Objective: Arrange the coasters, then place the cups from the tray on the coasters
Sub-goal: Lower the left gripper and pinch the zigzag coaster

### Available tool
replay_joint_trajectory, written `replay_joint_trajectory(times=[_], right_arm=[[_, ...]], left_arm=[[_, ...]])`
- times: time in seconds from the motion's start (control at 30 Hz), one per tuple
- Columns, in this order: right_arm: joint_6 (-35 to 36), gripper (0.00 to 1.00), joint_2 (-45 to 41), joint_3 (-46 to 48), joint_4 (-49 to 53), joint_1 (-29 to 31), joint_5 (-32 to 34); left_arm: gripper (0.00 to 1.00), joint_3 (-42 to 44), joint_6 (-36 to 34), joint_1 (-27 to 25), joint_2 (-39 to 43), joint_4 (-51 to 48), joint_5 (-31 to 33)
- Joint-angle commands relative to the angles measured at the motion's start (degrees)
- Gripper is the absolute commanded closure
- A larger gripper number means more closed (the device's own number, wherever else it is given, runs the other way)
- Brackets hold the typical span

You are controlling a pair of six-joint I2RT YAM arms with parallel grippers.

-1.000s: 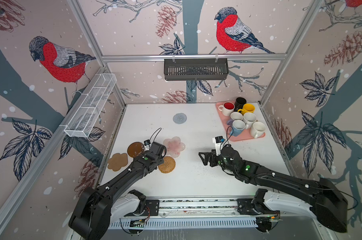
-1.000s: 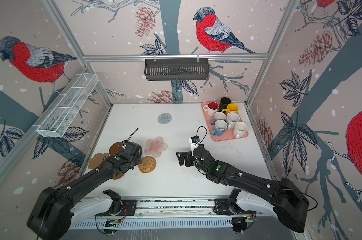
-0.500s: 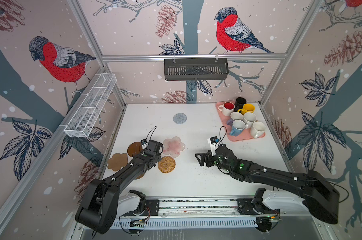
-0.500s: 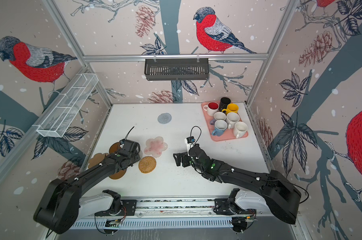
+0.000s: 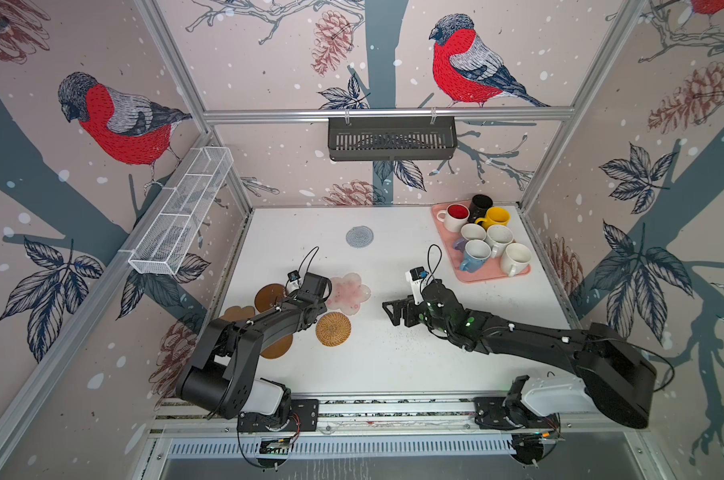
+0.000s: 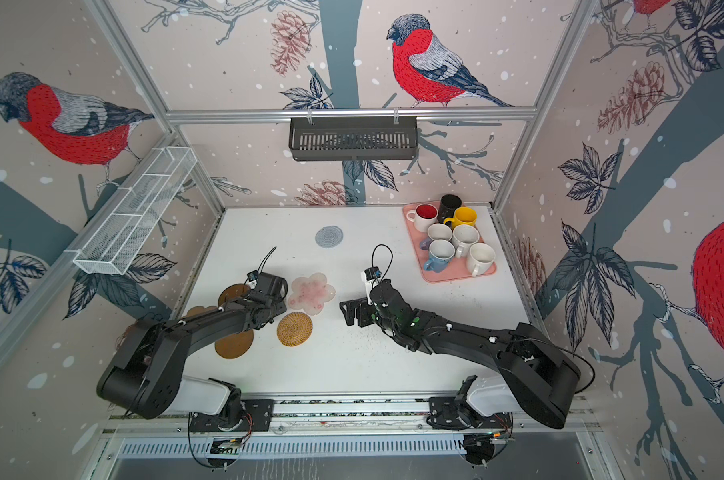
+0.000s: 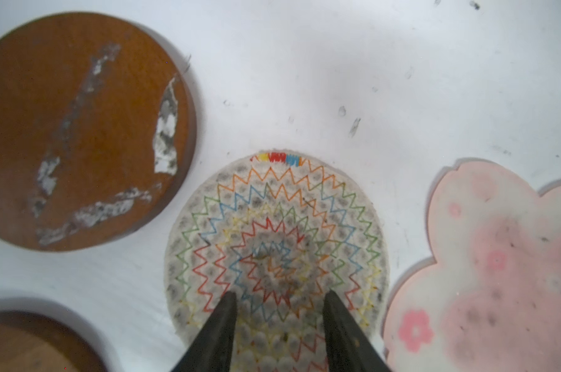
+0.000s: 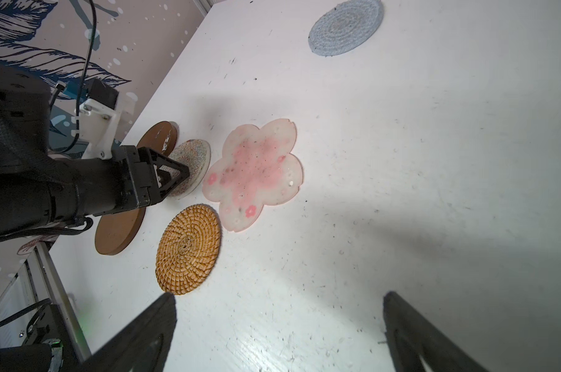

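Left tool [image 7: 280,294], jaws parted, over the beige woven coaster [image 7: 272,225]; right tool [image 8: 280,295] spread wide above open table [image 8: 433,161].

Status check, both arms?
Left gripper open over beige woven coaster. Right gripper open, empty. Cups all on tray. Nothing blocking.

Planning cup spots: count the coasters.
7: grey-blue woven round far centre; pink flower, wicker round mid-table; far brown disc, near brown disc, cork flower left, partly hidden; beige woven round beneath left pincer.

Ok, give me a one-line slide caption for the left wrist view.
Left gripper, jaws parted, over the beige woven coaster, flanked by a scuffed brown disc and the pink flower coaster.
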State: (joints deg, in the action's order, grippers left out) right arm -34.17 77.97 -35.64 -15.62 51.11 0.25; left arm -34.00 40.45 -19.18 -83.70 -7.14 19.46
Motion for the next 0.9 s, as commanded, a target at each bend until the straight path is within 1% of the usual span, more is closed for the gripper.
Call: replay_joint_trajectory(times=[0.0, 0.17, 0.27, 0.33, 0.4, 0.57, 0.7, 0.87], right_arm=[[0.8, 0.01, 1.1, -0.8, -3.0, -0.9, -2.0], [1.5, 0.01, 3.0, -2.2, -3.1, -2.6, -3.7], [1.7, 0.0, 4.0, -3.7, -1.6, -3.5, -4.0], [2.0, 0.0, 4.2, -4.3, -1.2, -3.7, -4.0], [2.3, 0.01, 4.3, -4.5, -1.2, -3.9, -4.0], [2.2, 0.01, 4.6, -4.5, -1.3, -4.6, -4.5], [2.5, 0.01, 4.9, -4.8, -1.9, -5.3, -5.2], [3.4, 0.01, 5.9, -5.8, -1.6, -7.1, -6.2]], left_arm=[[0.53, -1.9, -0.7, 0.3, -3.3, -1.7, -4.2], [0.52, -7.4, -2.4, 1.2, -9.6, -0.3, -5.0], [0.52, -10.2, -3.5, 3.5, -14.2, 2.0, -8.0], [0.52, -13.3, -4.0, 5.0, -17.5, 1.6, -9.7], [0.51, -17.8, -5.3, 5.9, -21.3, 0.5, -10.9], [0.52, -29.8, -6.9, 6.3, -29.7, -2.5, -13.3], [0.51, -39.6, -8.1, 6.3, -36.1, -5.8, -13.6], [0.51, -49.8, -9.1, 6.3, -42.2, -10.1, -13.1]])
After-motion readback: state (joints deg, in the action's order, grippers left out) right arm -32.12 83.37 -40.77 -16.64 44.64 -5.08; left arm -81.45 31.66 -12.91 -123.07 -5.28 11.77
